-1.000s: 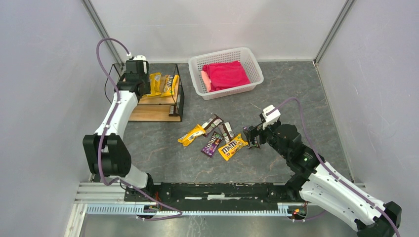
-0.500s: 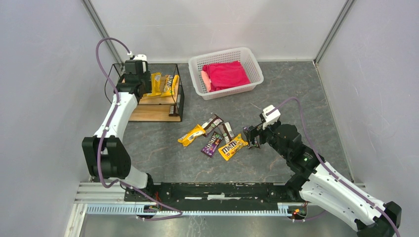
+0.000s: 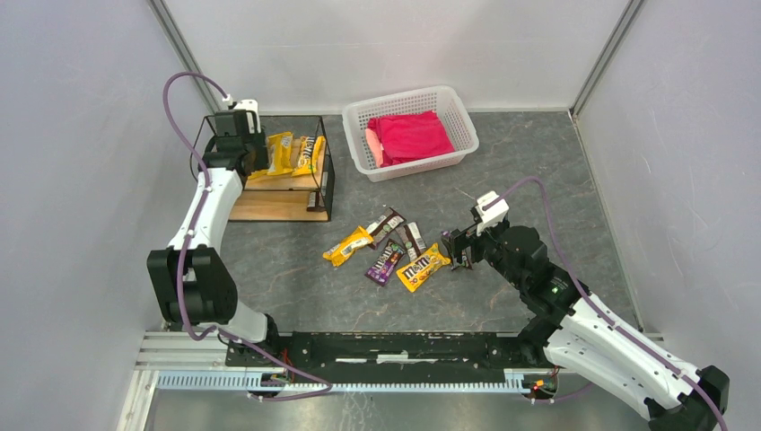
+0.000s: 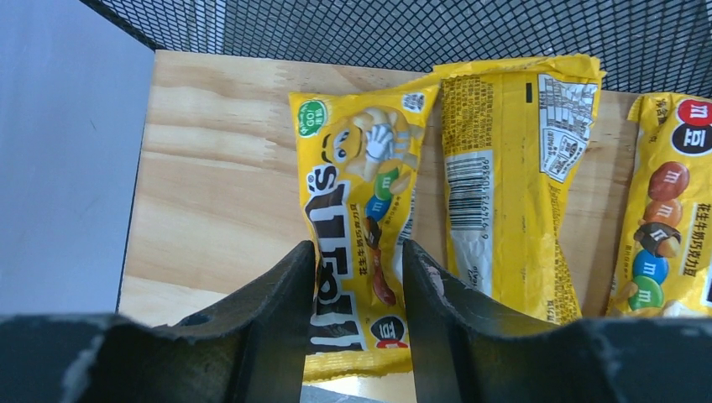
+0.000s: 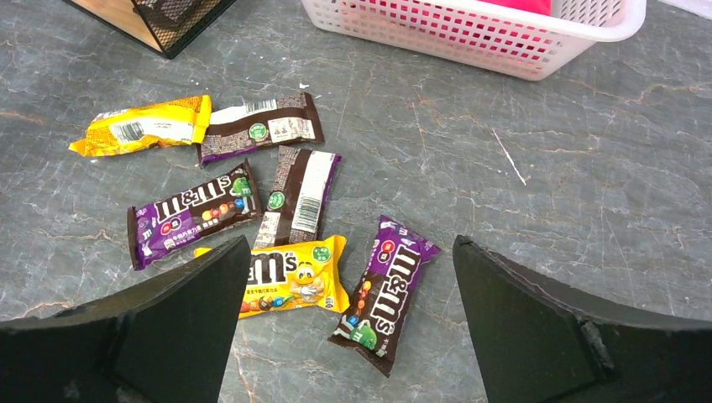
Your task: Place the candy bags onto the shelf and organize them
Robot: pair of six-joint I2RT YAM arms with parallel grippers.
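Left arm (image 3: 206,208) and right arm (image 3: 619,350): white shells on long links, black housings at joints. Purple cable (image 3: 177,94) along each, from wrist to base. Small white camera block (image 3: 490,205) on each wrist. Left tool (image 4: 357,281) and right tool (image 5: 350,248): matte black fingers, scuffed grey at edges. Tiny green light (image 3: 555,289) on right wrist. Black base plate (image 3: 395,346) on silver rail (image 3: 359,382).

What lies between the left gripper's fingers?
A yellow candy bag, lying flat on the shelf board; the left wrist view shows it.
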